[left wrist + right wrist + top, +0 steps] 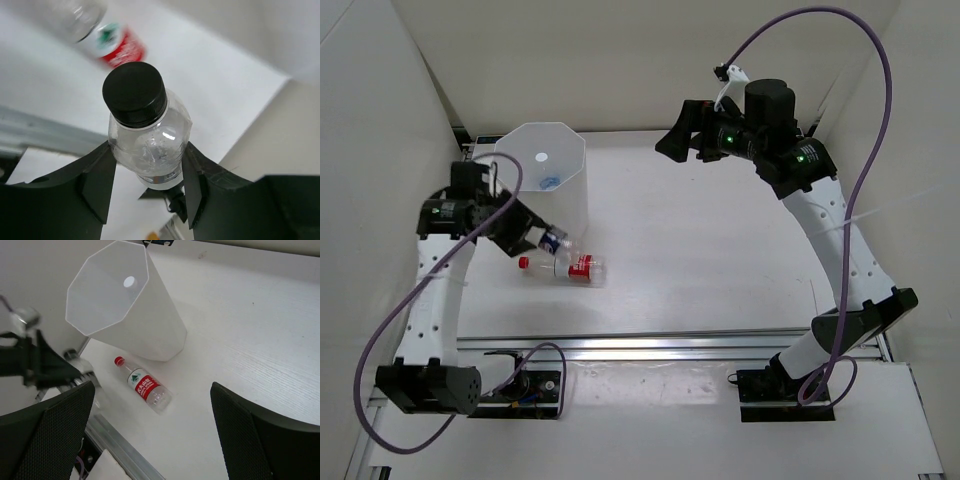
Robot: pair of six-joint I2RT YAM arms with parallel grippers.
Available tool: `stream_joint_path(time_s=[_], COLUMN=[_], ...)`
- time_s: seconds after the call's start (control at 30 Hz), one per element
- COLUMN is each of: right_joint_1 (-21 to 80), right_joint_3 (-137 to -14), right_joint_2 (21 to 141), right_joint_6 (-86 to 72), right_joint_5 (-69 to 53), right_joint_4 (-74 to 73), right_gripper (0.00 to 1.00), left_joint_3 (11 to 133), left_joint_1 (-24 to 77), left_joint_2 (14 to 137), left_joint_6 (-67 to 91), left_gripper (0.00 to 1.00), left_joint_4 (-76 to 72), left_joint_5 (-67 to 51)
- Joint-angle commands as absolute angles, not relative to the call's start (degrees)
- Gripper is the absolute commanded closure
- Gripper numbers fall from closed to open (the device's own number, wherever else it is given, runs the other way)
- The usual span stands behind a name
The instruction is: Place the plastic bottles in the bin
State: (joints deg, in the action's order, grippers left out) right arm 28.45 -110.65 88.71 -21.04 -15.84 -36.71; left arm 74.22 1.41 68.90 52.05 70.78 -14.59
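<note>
Bottles first: the black-capped bottle is pinched at the shoulder between the left tool's fingers, just beside the near wall of the bin, with its cap pointing back toward the arm. The red-capped bottle, red label showing, lies on its side on the bench, close in front of the bin and right by that left tool. Down inside the bin, a white cap shows at the bottom. Over on the other side, the right tool hangs high above the bench, spread wide, gripping nothing.
</note>
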Motion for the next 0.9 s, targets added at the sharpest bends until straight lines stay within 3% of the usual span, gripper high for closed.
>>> stream_joint_path(time_s=[0.0,0.27,0.43,0.5,0.53,0.57,0.6,0.73,0.83,0.87], right_joint_1=[28.04,27.52,27.51,26.98,26.98,26.98,26.46,25.93,25.93,25.93], right_joint_3=[-110.92,-111.53,-112.68,-112.68,-111.98,-111.97,-110.67,-108.02,-107.40,-107.40], right_joint_2=[87.10,87.71,87.11,86.49,85.79,85.78,84.39,82.27,82.27,82.27], right_joint_6=[-21.36,-21.88,-21.36,-21.36,-20.75,-20.74,-20.74,-20.04,-20.04,-20.04], right_joint_5=[-17.23,-18.98,-19.60,-19.08,-19.07,-19.07,-18.38,-16.96,-16.96,-16.96], right_joint_4=[-34.98,-35.50,-36.04,-36.64,-37.26,-37.27,-37.27,-38.49,-40.07,-40.08], right_gripper=[0.00,0.00,0.00,0.00,0.00,0.00,0.00,0.00,0.00,0.00], left_joint_3=[88.12,125.80,132.01,129.64,129.64,129.64,129.64,123.95,106.31,94.77], left_joint_1=[1.23,0.44,-2.72,-2.72,-3.33,-3.34,-3.34,-4.04,-4.65,-5.53], left_joint_2=[68.10,85.50,94.82,95.45,96.06,96.06,94.15,86.59,74.57,71.23], left_joint_6=[48.35,46.85,45.18,45.18,44.48,44.47,44.47,42.99,44.38,44.38], left_gripper=[0.85,0.85,0.77,0.62,0.12,0.11,0.00,0.00,0.00,0.00], left_joint_4=[81.65,81.65,81.65,81.65,81.65,81.65,81.65,80.51,78.67,77.01], left_joint_5=[-10.20,-1.34,2.45,4.74,5.27,5.27,5.27,5.27,5.89,3.45])
